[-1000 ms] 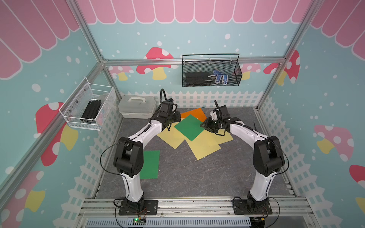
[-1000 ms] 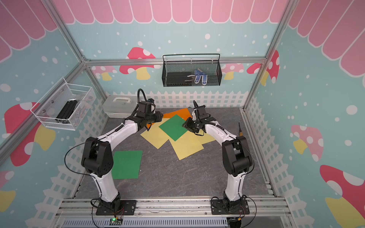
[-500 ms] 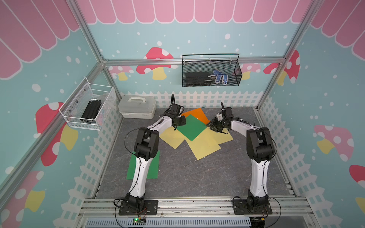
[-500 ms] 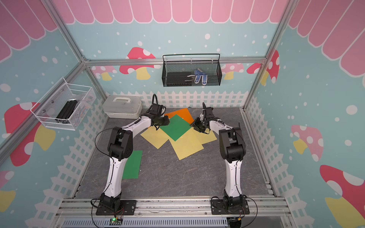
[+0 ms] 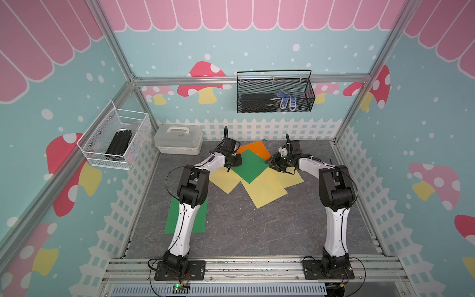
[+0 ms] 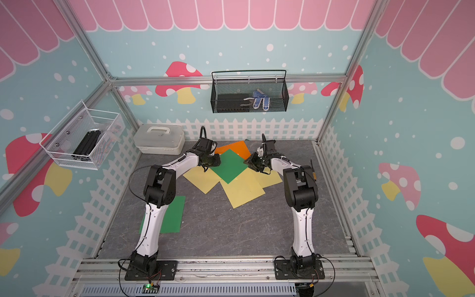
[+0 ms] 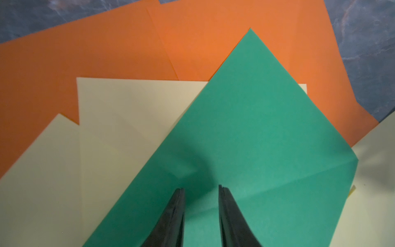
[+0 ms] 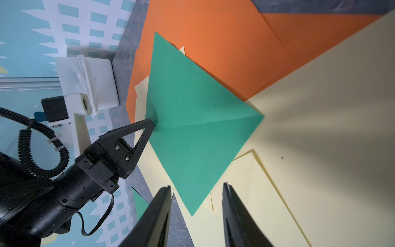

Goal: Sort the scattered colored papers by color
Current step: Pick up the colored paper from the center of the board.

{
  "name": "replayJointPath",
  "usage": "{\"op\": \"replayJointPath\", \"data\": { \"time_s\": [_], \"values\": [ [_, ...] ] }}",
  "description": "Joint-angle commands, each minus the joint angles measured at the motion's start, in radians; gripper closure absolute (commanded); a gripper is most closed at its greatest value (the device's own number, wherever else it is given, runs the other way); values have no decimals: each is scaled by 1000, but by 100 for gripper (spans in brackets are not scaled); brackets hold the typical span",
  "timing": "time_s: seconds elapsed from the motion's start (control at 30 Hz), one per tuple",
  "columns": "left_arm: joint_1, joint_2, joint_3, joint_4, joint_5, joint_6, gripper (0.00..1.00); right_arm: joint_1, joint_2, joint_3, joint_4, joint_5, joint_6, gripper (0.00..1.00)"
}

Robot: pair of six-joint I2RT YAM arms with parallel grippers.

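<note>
Vs a sec ago I'm seeing L arm (image 5: 191, 185) standing taller, elbow pulled in twd the tabletop's (image 5: 257, 231) middle, so it's now covering a strip of the lone green sheet (image 5: 201, 218) lying by the left edge; that sheet was covered along its left side before. L jaws are sitting further in, at the left corner of the top green sheet (image 5: 248, 165); they were hanging short of it. R arm (image 5: 336, 187) is tucked in the same way, but R jaws are staying at abt the same spot by that sheet's right side. Papers aren't looking shifted.

L jaws: narrow gap, tips pressing on the top green sheet, green showing in the gap, a crease running corner to corner from the tips. R jaws: wider gap, gripping nothing, hanging over one corner of the same sheet and the yellow sheets (image 8: 320, 128).

Edges: top green sheet is lying as a diamond, far corner overlapping the orange sheets (image 7: 106, 53), the rest over yellow. Orange ones are lying closest to the far edge, abt mid-way along it. Yellow ones are fanning out twd the near and right edges. White box (image 5: 178, 140) is sitting in the far-left corner, nr L arm's wrist but apart. Room: bare grey tabletop is showing from the pile to the near edge and across to the near-right corner.
</note>
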Motion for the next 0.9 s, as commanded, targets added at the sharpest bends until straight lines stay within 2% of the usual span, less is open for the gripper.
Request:
{"op": "replayJointPath", "data": {
  "time_s": [0.0, 0.17, 0.47, 0.87],
  "values": [
    [-2, 20, -10, -20, 5, -14, 70, 21, 15, -26, 22, -18, 18, 58],
    [-6, -14, -84, -12, 3, -33, 71, 29, 6, -59, 24, -7, 20, 58],
    [-22, -97, -280, 70, -6, -101, 73, 34, -53, -211, 116, -5, 63, 58],
    [-75, -157, -398, 84, -11, -167, 73, 33, -12, -189, 142, -14, 98, 57]
  ]
}}
